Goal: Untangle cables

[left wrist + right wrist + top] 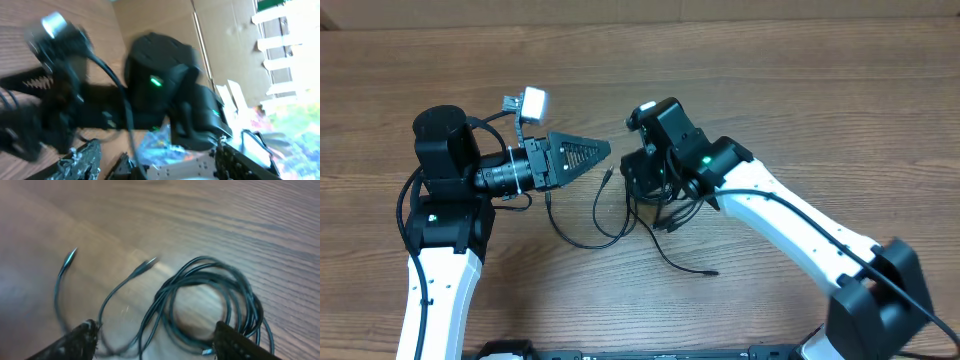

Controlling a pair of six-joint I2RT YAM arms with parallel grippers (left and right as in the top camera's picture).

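Desk: a brown wood-grain desk (800,90) is carrying everything, and nothing but the two arms and the cords is sitting on it.
Overhead, cords: the cables (620,222) are lying at mid-desk. A small coil is sitting under the right arm's wrist (670,150), and loose strands are looping toward the left arm and trailing toward the near edge.
Overhead, left side: the left pincer (582,154) is hovering on its side, pointing at the coil and staying high above the desk.
Left wrist view: everything is smearing, but the fingers (80,160) are showing at the bottom, well apart, with no cord between them.
Right wrist view, cords: the coil is lying flat in several overlapping turns, with two plug ends (148,262) straying off to the left.
Right wrist view, grasp: the right pincer (155,342) is standing wide open over the near side of the coil and gripping nothing. Whether a fingertip is brushing a turn, I cannot tell.
Handling: the cords are looking light, limp and thin. They are probably sliding easily on the wood and snagging on each other.
Where to hold: I would be taking a free strand just behind a plug end, well clear of the coil, and closing fully on it.
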